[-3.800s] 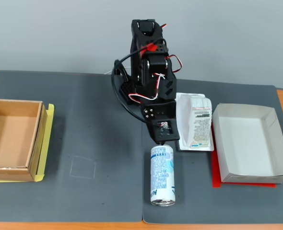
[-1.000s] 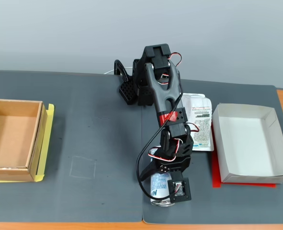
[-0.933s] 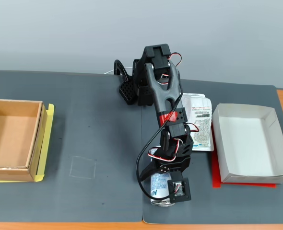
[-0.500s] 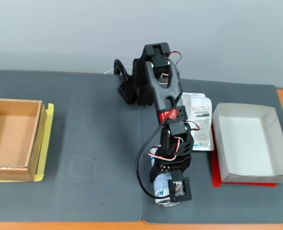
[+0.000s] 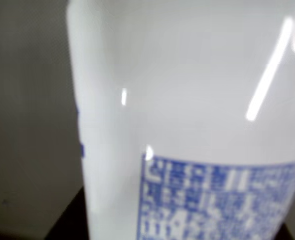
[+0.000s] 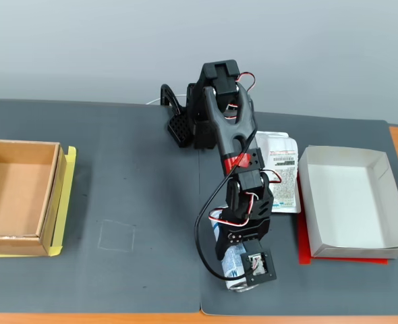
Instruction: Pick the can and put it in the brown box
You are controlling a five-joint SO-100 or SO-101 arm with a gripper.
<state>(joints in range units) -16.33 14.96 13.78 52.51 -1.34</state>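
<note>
The can point(image 6: 233, 264) lies on the dark mat near the front edge, white with blue print, slightly slanted, its silver end point(image 6: 243, 287) pointing to the front. My gripper point(image 6: 237, 262) sits right over its middle and hides most of it; its jaws are hidden under the wrist and appear closed around the can's body. In the wrist view the can point(image 5: 187, 120) fills nearly the whole picture, very close and blurred. The brown box point(image 6: 13, 192) stands open at the far left of the table, well away from the gripper.
A white paper tray point(image 6: 351, 202) on a red sheet point(image 6: 303, 248) stands at the right. A flat white packet point(image 6: 280, 172) lies between the tray and the arm. The arm's base point(image 6: 199, 125) is at the back middle. A yellow sheet point(image 6: 68, 196) lies under the box.
The arm came down from its folded pose onto the can. In the last half second the gripper and the can turned together, the can's front end swinging slightly to the right.
</note>
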